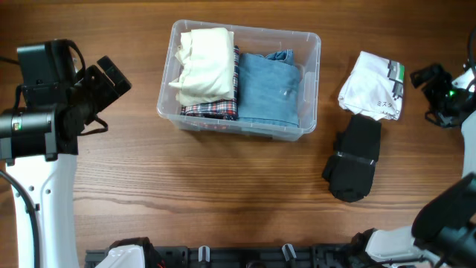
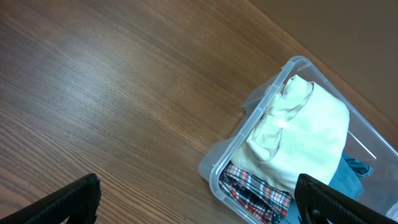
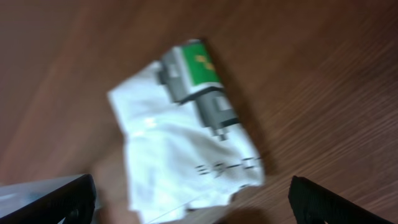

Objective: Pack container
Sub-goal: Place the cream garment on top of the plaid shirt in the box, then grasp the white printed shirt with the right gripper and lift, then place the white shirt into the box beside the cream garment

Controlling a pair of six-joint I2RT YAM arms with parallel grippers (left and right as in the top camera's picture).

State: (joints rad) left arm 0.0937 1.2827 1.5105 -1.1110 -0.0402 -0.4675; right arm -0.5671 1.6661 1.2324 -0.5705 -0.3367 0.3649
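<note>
– On the wooden table (image 1: 223,186), up toward the top middle of the overhead view, is that the container (image 1: 316,74)?
– Yes, the clear plastic bin stands there upright with no lid on, long side running left to right
– What lies in it?
– A cream garment (image 1: 202,65) is bunched in the left half, on top of a folded red-and-blue plaid shirt (image 1: 212,110) whose edge shows at the near wall. Folded blue jeans (image 1: 268,89) fill the right half, touching both
– And outside it?
– Just to its right, apart from the wall, lies a folded white T-shirt (image 1: 372,85) with a green and grey print and dark lettering; the right wrist view shows it blurred. A black garment (image 1: 355,158) lies folded below the T-shirt, its upper end touching or slightly under it
– Where are the arms?
– The left gripper (image 2: 196,186) hangs above bare wood to the left of the bin, well apart from it, its two fingers (image 2: 68,199) spread wide and holding nothing. The bin's near-left corner shows between them in the wrist view
– The right one?
– The right gripper (image 3: 193,193) sits at the table's right edge, just beside the white T-shirt, fingers likewise released and empty
</note>
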